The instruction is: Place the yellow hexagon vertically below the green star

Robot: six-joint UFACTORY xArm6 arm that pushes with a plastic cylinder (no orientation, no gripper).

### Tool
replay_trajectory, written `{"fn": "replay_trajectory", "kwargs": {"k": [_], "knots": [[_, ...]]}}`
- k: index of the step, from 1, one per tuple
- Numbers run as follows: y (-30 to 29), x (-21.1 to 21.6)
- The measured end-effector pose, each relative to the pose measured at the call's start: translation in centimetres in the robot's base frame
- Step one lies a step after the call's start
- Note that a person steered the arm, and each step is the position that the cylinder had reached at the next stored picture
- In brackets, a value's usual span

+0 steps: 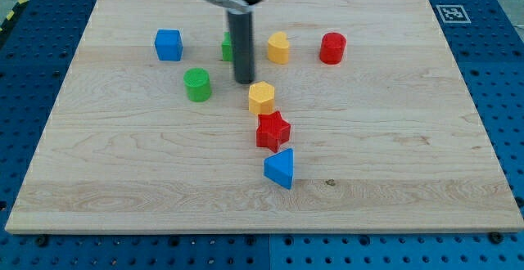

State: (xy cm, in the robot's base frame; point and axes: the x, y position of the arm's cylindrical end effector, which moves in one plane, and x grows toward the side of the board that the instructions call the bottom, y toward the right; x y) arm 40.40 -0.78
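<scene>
The yellow hexagon (pixel 261 97) lies near the board's middle, touching the red star (pixel 273 131) just below it. The green star (pixel 227 47) sits toward the view's top, mostly hidden behind my rod; only its left part shows. My tip (pixel 244 82) rests on the board just up and left of the yellow hexagon, with a small gap between them. The tip is directly below the green star and to the right of the green cylinder (pixel 196 84).
A blue cube (pixel 168 45), a yellow block (pixel 278 47) and a red cylinder (pixel 332 47) line the top row. A blue triangle (pixel 280 168) lies below the red star. The wooden board (pixel 409 180) has a printed marker (pixel 449 12) beside its top right corner.
</scene>
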Motion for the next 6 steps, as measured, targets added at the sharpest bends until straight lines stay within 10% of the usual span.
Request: {"fn": "replay_trajectory", "kwargs": {"k": [6], "knots": [[1.3,5.2]]}}
